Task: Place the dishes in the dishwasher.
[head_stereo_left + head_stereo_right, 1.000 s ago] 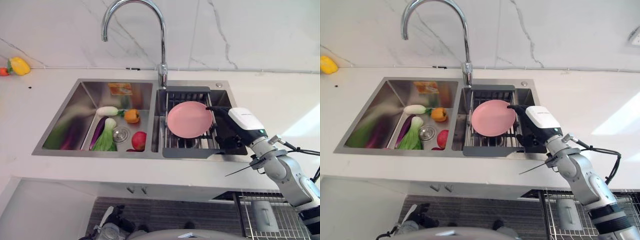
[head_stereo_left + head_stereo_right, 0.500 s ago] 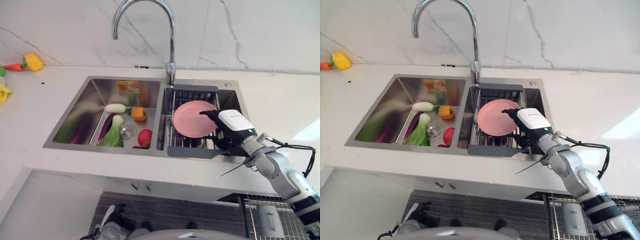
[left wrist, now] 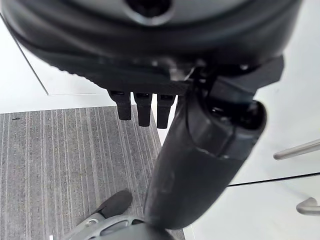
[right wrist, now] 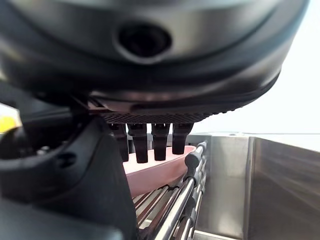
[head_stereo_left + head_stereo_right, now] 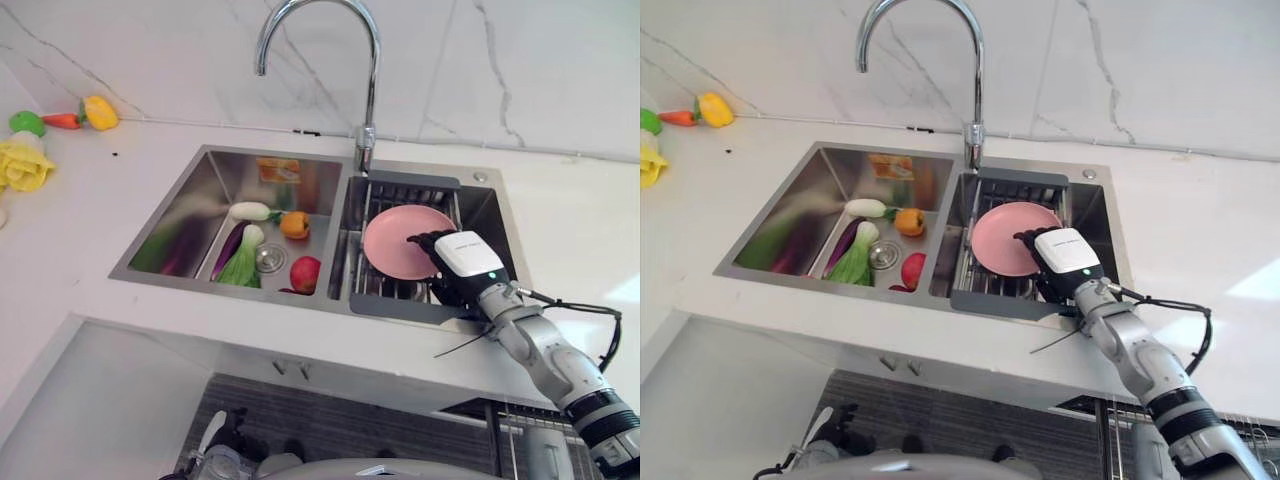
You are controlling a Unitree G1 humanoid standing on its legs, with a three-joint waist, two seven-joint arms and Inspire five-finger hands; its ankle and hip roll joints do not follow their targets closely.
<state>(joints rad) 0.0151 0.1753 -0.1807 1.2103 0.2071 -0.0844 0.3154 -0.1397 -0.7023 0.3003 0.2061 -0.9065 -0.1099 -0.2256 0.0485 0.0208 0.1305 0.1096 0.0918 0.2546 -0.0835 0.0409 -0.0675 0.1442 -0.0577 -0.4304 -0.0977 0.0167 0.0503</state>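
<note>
1. Left eye view takes in the white counter (image 5: 90, 260) with the double sink (image 5: 150, 255) sunk into it; the tap (image 5: 362, 70) rises from the sink's back edge; toy fruit (image 5: 98, 110) lies at the counter's far left corner.
2. The sink's left basin holds toy vegetables (image 5: 240, 262) around its drain; the right basin carries a grey drying rack (image 5: 395, 305) spanning it.
3. The pink plate (image 5: 395, 240) lies tilted on that rack, toward the basin's back edge.
4. My right hand (image 5: 450, 265) sits at the plate's right edge; in the right wrist view my fingers (image 4: 150, 142) hang straight over the rim, the thumb (image 4: 75, 190) below, spread and not yet closed on it.
5. My left hand (image 3: 142, 107) hangs low over the floor, fingers relaxed.
6. I judge the plate stiff, light, likely smooth and slippery; best pinched at its raised rim, fingers on top, thumb beneath.
</note>
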